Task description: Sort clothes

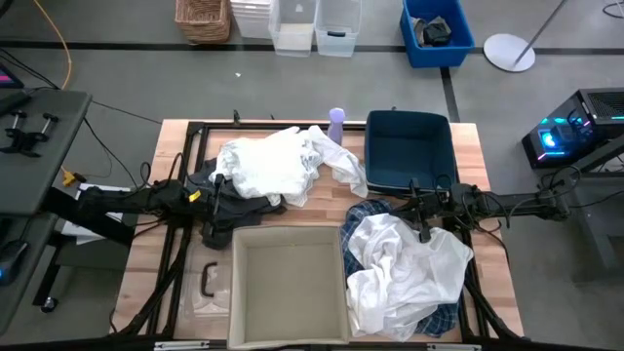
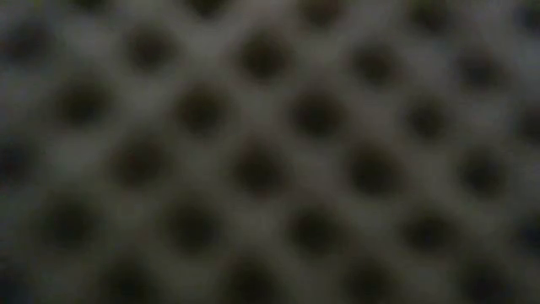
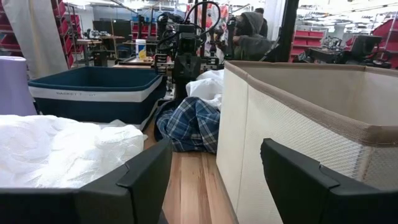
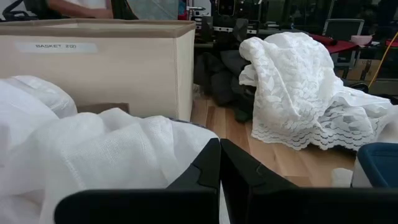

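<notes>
Your left gripper (image 1: 208,234) stands wide and empty at centre-left of the high view, beside the dark crumpled garment (image 1: 244,207) and lacy white garment (image 1: 268,166), so lower squarely onto one layer while your shut right gripper (image 1: 425,234) waits.

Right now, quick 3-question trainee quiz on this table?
1. True or false: the beige fabric box holds clothes.
2. Which garment lies under the white sheer cloth near the right gripper? A) plaid shirt B) green jacket C) red towel
3. Fill in: the left gripper has its fingers ____, the right gripper's are ____.

Key: 1 false, it looks empty. 2 A. 3 open; shut.
</notes>
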